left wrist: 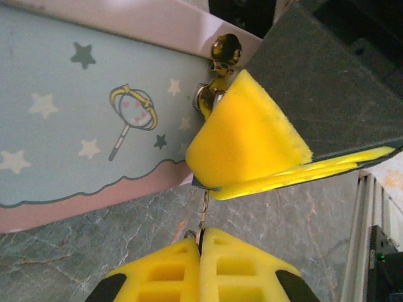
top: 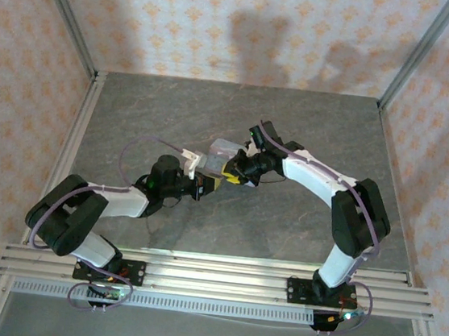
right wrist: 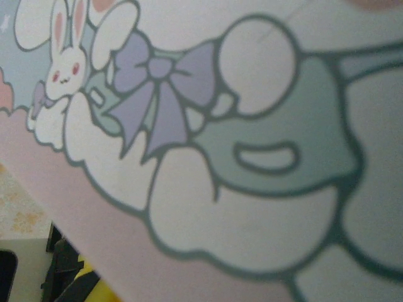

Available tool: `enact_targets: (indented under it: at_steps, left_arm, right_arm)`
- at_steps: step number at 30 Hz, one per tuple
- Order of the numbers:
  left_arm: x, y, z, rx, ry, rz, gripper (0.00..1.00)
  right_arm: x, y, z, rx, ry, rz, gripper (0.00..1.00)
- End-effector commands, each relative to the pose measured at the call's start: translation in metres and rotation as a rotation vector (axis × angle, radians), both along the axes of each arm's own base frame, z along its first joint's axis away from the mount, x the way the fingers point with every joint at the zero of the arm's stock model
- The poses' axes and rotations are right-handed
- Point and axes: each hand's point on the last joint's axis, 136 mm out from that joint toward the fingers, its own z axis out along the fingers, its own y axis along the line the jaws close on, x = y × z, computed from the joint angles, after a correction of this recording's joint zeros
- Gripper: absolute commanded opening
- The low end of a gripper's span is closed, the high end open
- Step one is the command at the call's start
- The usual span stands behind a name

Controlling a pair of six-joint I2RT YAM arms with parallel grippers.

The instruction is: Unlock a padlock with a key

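Yellow foam fingertips of the left gripper (left wrist: 201, 255) press flat together at the bottom of the left wrist view, pinching the key (left wrist: 204, 212), a thin metal sliver that stands up from between them toward the lock. Just above, the right gripper (left wrist: 215, 178) reaches in from the right, one thick yellow pad (left wrist: 245, 132) laid over the spot where the padlock (left wrist: 203, 99) hangs from the brassy hasp (left wrist: 225, 47) of the light-blue tin (left wrist: 75, 126). Only the lock's small metal shackle shows above the pad. The body is covered, so the right gripper appears closed on the padlock, though that grip cannot be confirmed from this angle. The tin rests on the grey stone-patterned table (left wrist: 94, 245), and in the overhead view both arms meet at its near edge.

The step in hand looks like insertion: the key tip meets the underside of the covered lock, but whether it has entered the keyway is not visible. The next move likely calls for a short, straight push along the key's axis, then a turn of the left wrist while the right gripper keeps the lock from swinging — a key this thin could bend or slip if the push goes off-line.
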Motion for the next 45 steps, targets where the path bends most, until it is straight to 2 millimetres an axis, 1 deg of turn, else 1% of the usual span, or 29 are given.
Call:
enact_targets:
  at_steps: [1,4,8,12,14,16,18,21,29,32,34,36,37,38,40,42,45]
  left_arm:
    - [0.010,-0.016,0.066,-0.050,-0.278,-0.036,0.00]
    - [0.009,-0.014,0.069,-0.023,-0.304,-0.024,0.00]
    - [0.004,-0.013,0.077,0.038,-0.350,-0.034,0.00]
    - [0.002,-0.014,0.082,0.039,-0.351,-0.050,0.00]
    - [0.003,-0.021,0.081,0.005,-0.309,-0.071,0.00]
    - [0.007,-0.026,0.082,-0.084,-0.263,-0.077,0.00]
    - [0.016,-0.025,0.086,-0.195,-0.214,-0.062,0.00]
    - [0.027,-0.017,0.088,-0.292,-0.172,-0.031,0.00]
    - [0.036,-0.001,0.088,-0.344,-0.145,-0.037,0.00]
    - [0.039,-0.001,0.085,-0.316,-0.148,-0.026,0.00]
    - [0.039,-0.003,0.083,-0.306,-0.153,-0.023,0.00]
    - [0.037,-0.008,0.072,-0.244,-0.157,-0.007,0.00]
    - [0.032,-0.014,0.065,-0.183,-0.177,-0.020,0.00]
    - [0.027,-0.021,0.050,-0.101,-0.172,-0.032,0.00]
    - [0.020,-0.027,0.034,-0.015,-0.187,-0.028,0.00]
    - [0.022,-0.026,0.023,-0.029,-0.170,-0.005,0.00]
    - [0.023,-0.026,0.008,-0.058,-0.123,0.018,0.00]
  right_arm:
    - [-0.020,0.009,0.001,0.023,0.088,0.044,0.00]
    - [-0.022,0.007,0.000,0.009,0.101,0.052,0.00]
    - [-0.025,0.009,0.002,0.017,0.124,0.064,0.00]
    - [-0.022,0.010,0.004,0.011,0.124,0.065,0.00]
    - [-0.021,0.011,0.004,0.009,0.123,0.061,0.00]
    - [-0.021,0.012,0.003,0.006,0.123,0.062,0.00]
    - [-0.022,0.012,0.000,0.000,0.125,0.064,0.00]
    - [-0.025,0.011,-0.003,-0.009,0.125,0.062,0.00]
    - [-0.027,0.001,-0.010,-0.069,0.112,0.073,0.00]
    - [-0.027,0.003,-0.013,-0.057,0.119,0.075,0.00]
    - [-0.024,0.005,-0.012,-0.040,0.107,0.066,0.00]
    - [-0.019,0.007,-0.012,-0.033,0.095,0.047,0.00]
    - [-0.017,0.008,-0.012,-0.032,0.091,0.040,0.00]
    - [-0.015,0.008,-0.015,-0.036,0.090,0.032,0.00]
    - [-0.012,0.007,-0.021,-0.053,0.087,0.021,0.00]
    - [-0.011,0.005,-0.027,-0.073,0.076,0.011,0.01]
    - [-0.010,0.000,-0.036,-0.109,0.057,-0.006,0.06]
